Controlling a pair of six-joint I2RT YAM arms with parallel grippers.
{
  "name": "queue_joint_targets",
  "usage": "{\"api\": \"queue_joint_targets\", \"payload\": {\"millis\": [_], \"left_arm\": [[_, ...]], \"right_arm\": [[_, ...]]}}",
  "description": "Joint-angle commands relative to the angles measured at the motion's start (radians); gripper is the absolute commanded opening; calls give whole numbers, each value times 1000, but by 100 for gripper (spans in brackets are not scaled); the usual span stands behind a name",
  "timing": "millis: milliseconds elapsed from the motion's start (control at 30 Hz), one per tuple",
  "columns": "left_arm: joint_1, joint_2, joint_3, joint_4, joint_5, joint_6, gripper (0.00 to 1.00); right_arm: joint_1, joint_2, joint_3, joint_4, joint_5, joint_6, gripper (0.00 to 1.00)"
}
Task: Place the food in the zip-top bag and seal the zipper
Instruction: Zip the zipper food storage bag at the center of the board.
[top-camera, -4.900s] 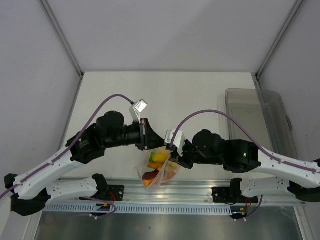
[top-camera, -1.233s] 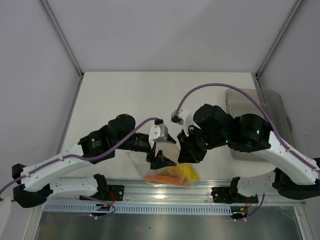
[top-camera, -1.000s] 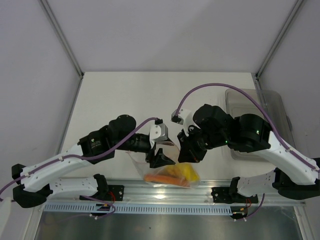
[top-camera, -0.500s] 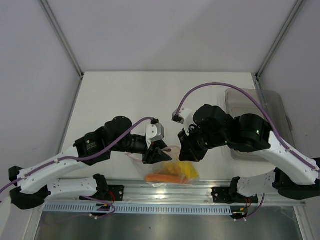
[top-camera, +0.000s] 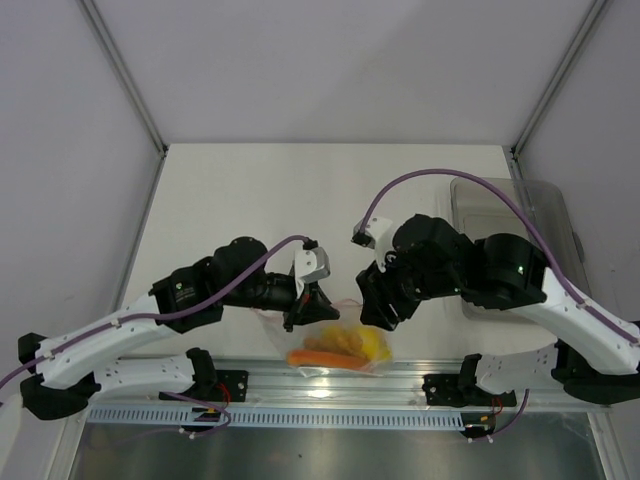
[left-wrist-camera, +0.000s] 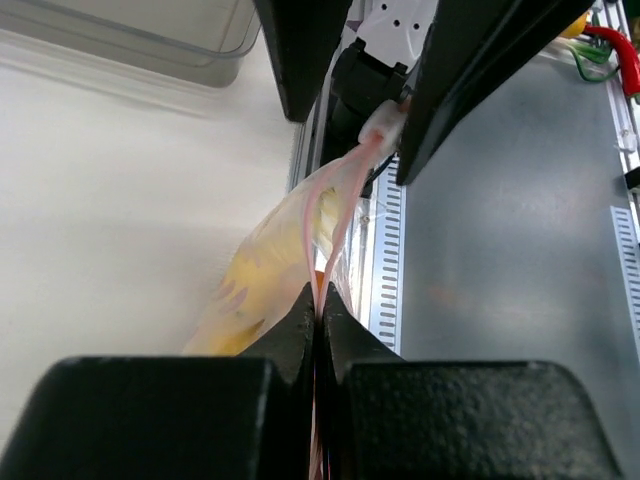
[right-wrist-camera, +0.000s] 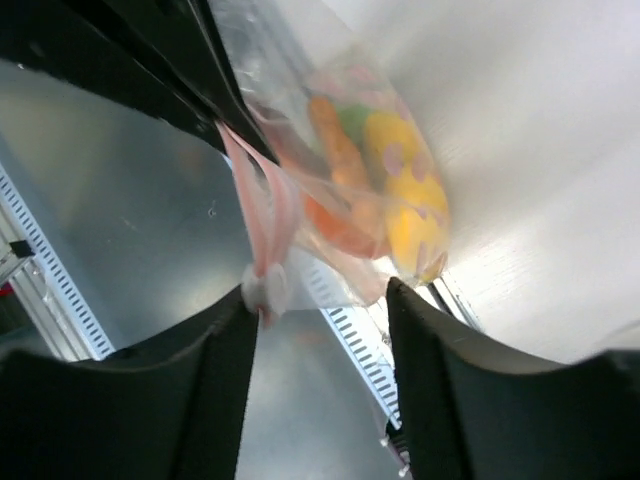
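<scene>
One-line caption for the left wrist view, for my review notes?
Left gripper shut on the zipper of the zip-top bag holding the food; right gripper open at the strip's far end.

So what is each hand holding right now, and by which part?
Left hand pinches the crinkly clear plastic bag by its pink-red zipper strip. Right hand is open around the strip's end, gripping nothing.

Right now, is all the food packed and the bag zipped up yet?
Done: the food is inside the bag. In hand: the left gripper pinches the zipper at one spot, while the right gripper stands open around the zipper's end. Left: finishing the seal; I cannot tell if the whole zipper is closed.
</scene>
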Motion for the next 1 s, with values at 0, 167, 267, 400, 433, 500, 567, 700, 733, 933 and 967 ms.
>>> {"api": "queue_joint_targets", "payload": {"millis": [0,167,267,400,433,500,567,700,733,933,967], "left_arm": [[-5,-37,12,-5,-43,-97,1],[-3,-42,38,-34,-75,-186,1],[-3,-29,66,-58,-77,-221,1],[-2,4,106,-89,-86,-272,0],[-2,13,121,-97,-86,-281,1],[-2,40,142,-115,-72,-298,0],[-2,47,146,-115,-67,-309,1],[-2,41,141,-101,-43,-325,1],[-2,41,142,-101,-43,-325,1],[-2,21,129,-109,-40,-333,1],[-2,18,126,-108,-40,-335,1]], "right_arm": [[0,-105,-105,73,69,-15,57],[8,-289,-302,284,25,-16,59],[12,-355,-406,422,-23,-10,58],[24,-440,-543,608,-97,-21,54],[29,-446,-565,656,-92,-25,53],[41,-447,-615,690,-69,-33,51],[55,-443,-649,742,-45,-52,49],[106,-438,-692,812,56,-90,49],[112,-435,-695,820,75,-101,49],[126,-453,-730,868,219,-142,50],[126,-472,-736,872,239,-141,50]]}}
